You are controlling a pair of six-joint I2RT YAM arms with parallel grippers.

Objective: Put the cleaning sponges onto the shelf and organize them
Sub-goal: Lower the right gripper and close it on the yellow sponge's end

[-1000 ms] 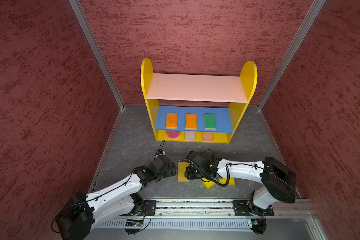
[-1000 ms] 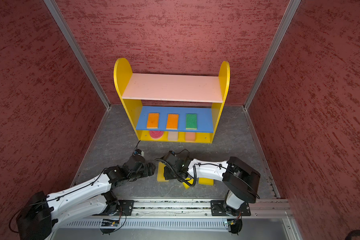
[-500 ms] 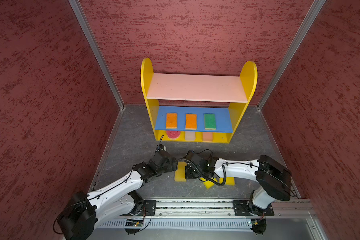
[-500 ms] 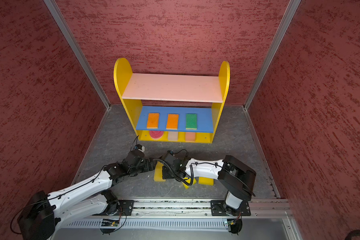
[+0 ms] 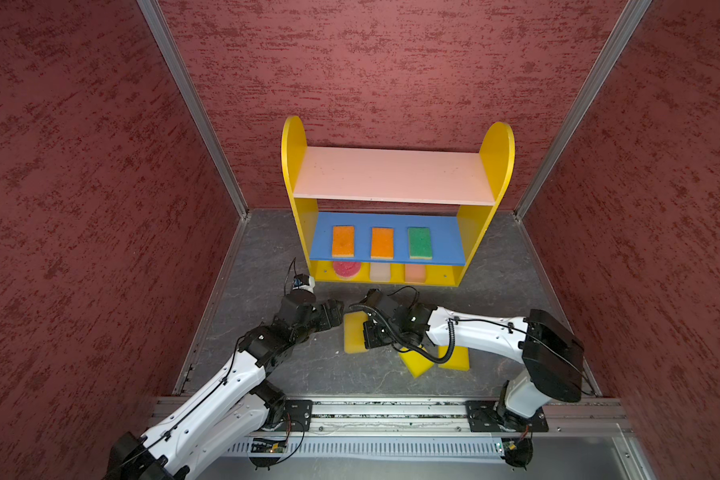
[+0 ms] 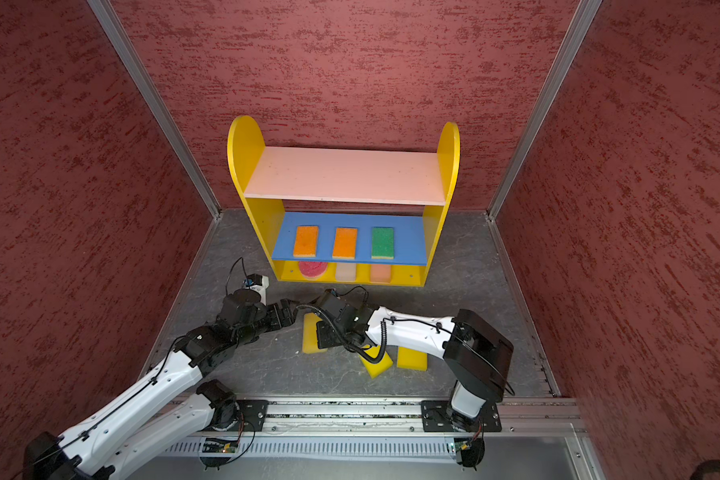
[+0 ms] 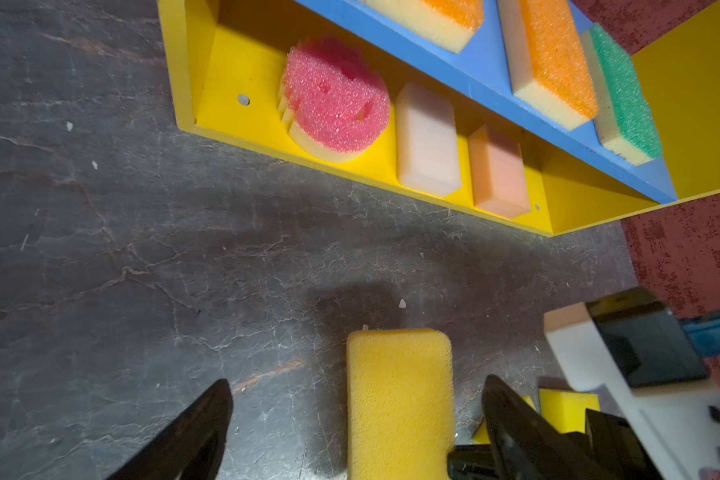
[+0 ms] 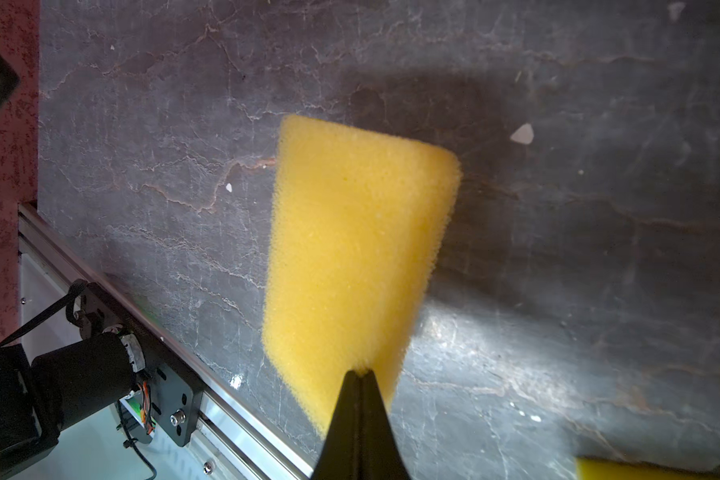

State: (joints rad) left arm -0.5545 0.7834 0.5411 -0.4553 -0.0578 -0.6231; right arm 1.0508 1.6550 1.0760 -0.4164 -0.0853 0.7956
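Two yellow foam sponges are down on the dark grey table (image 5: 267, 266), in front of the small wooden shelf with yellow round-topped sides (image 5: 294, 166).

The right claw (image 8: 360, 374) is squeezed tight on one end of a long yellow sponge (image 8: 350, 249) — its two black fingers (image 8: 346, 415) meet on the foam. That sponge is up off the table.

The left claw (image 7: 356, 415) is spread wide and holds nothing. In the left wrist view the same sponge shows between its two fingers. In both top views this claw is just beside the sponge's other end, the end toward the shelf.

The other two, a slanted yellow sponge (image 5: 415, 365) and a straight yellow sponge (image 5: 454, 358), lie side by side on the table, partly under the right arm (image 5: 474, 332).

Six sponges sit on the shelf. On the blue middle board (image 5: 445, 249) there is a row of three with gaps between them: an orange-topped sponge (image 5: 343, 241), a second orange-topped sponge (image 5: 382, 242) and a green-topped sponge (image 5: 420, 242). On the yellow bottom board (image 7: 233, 83) there is another row — a round red-pink smiley sponge (image 7: 335, 95), an off-white block sponge (image 7: 428, 141) and a peach block sponge (image 7: 499, 174), each close to the next.
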